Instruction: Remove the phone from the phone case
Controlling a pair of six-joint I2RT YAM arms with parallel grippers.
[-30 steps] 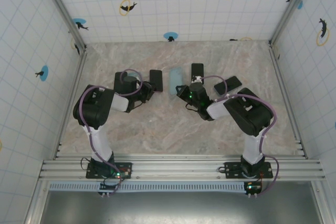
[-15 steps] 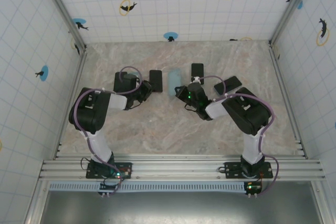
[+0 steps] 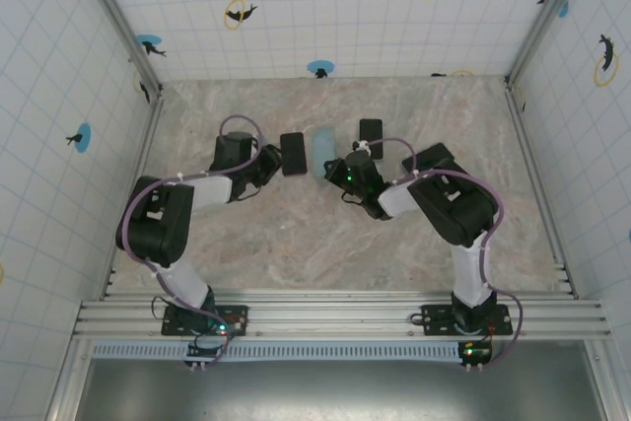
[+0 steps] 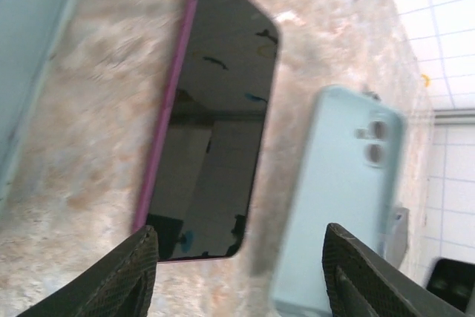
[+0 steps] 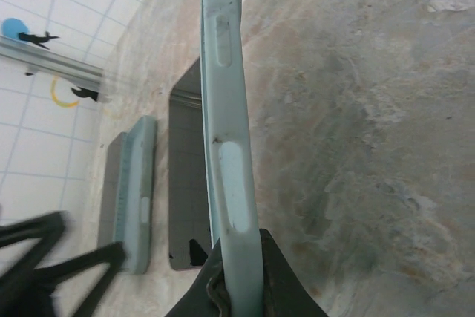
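Bare phone [image 4: 211, 139] flat on the table [image 4: 89, 139], empty light-blue case [image 4: 338, 191] pinched by its edge beside it.
The left pincer [image 4: 239, 246] hangs released, jaws wide apart just short of the phone's near end, touching nothing. The pink-rimmed phone lies screen-up, apparently free of its case. It looks stiff, glassy and slippery, so the long pink edges are likely the safest hold, not the screen. Just right of it the light-blue case shows its back and camera cutouts. It seems soft and bendy, though blur hides whether it touches the phone. The right pincer [image 5: 236, 269] is clenched on the case's rim, holding it nearly flat.
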